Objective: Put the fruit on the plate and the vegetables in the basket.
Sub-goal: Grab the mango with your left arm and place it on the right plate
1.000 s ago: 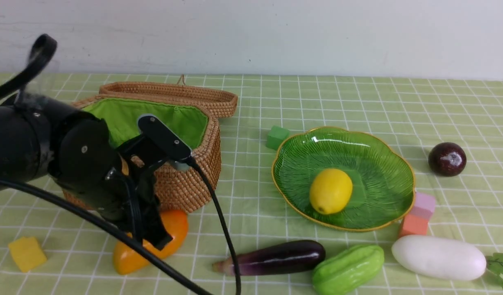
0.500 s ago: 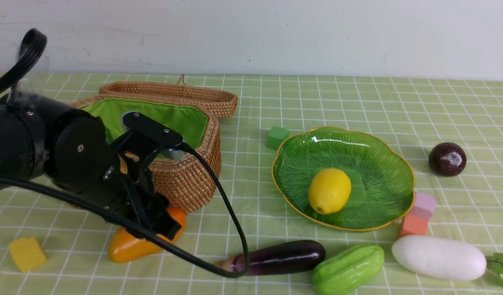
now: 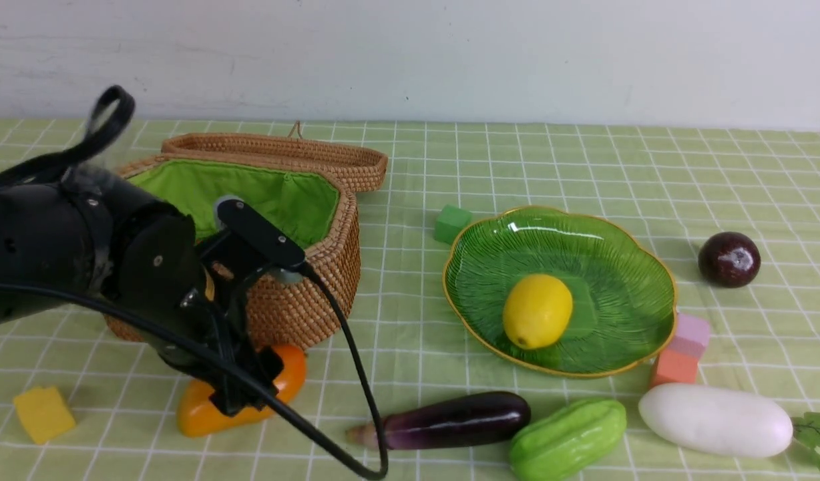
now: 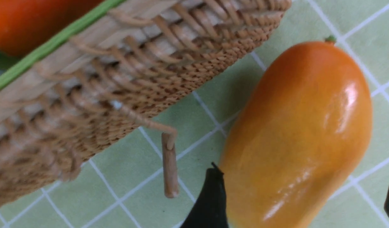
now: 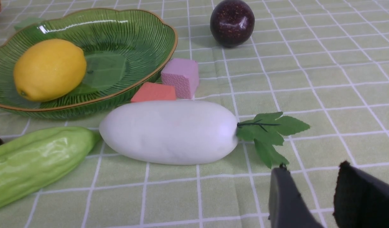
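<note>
Wicker basket (image 3: pixel 296 300) stands open on the left, with a red-orange vegetable (image 4: pixel 29 22) inside it. The green plate (image 3: pixel 617 260) sits to its right. Nearest the robot lie the white radish (image 3: pixel 715 419), eggplant (image 3: pixel 457 419) and gourd (image 3: pixel 567 437). The mango (image 4: pixel 302 126) lies just in front of the basket, between the spread fingers of the left gripper (image 4: pixel 303 193), unclamped. The lemon (image 3: pixel 537 310) rests on the plate. The purple ball (image 3: pixel 728 259) sits right of the plate. The right gripper (image 5: pixel 313 166), by the radish's leaves, has its jaws apart and empty.

Yellow lemon (image 3: pixel 537 311) on green plate (image 3: pixel 624 267); orange mango (image 3: pixel 196 417) beside wicker basket (image 3: pixel 296 300), seemingly red-orange vegetable (image 4: pixel 29 22) inside
</note>
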Controlling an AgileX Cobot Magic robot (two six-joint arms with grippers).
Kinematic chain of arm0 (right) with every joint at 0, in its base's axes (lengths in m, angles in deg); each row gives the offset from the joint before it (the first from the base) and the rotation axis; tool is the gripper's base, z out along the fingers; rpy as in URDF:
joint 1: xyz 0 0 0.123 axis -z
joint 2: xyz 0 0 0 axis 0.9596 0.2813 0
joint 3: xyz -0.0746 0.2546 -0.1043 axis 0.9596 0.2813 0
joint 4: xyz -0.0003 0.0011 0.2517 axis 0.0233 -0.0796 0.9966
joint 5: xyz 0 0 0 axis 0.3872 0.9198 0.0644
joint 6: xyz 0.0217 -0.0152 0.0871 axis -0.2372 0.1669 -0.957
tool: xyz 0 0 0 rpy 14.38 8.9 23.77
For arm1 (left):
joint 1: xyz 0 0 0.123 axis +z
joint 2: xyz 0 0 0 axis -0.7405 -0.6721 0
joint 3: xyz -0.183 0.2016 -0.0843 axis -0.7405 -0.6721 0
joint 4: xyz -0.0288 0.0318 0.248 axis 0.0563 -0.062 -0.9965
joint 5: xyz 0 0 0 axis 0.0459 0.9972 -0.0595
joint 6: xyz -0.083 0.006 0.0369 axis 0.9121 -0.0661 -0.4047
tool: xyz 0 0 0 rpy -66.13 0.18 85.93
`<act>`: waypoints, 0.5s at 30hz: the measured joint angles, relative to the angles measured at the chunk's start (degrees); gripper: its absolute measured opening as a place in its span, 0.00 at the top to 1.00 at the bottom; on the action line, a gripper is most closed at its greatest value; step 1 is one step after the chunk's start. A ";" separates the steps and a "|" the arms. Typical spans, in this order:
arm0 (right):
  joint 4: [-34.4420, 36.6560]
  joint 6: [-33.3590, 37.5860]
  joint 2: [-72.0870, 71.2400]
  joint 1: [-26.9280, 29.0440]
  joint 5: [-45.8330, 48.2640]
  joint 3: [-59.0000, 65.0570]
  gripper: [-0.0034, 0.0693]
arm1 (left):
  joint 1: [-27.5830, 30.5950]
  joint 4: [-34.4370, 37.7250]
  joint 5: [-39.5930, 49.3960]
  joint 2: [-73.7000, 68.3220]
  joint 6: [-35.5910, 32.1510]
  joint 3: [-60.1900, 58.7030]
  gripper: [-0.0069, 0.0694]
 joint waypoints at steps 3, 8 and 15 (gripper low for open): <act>0.00 0.00 0.00 0.00 0.00 0.00 0.62 | 0.00 -1.63 -1.51 -2.95 -1.22 0.00 0.04; 0.00 0.00 0.00 0.00 0.00 0.00 0.62 | 0.00 -2.18 -3.61 -7.40 -1.53 0.00 0.05; 0.00 0.00 0.00 0.00 0.00 0.00 0.62 | 0.00 -1.52 -3.46 -8.65 -1.53 0.00 0.16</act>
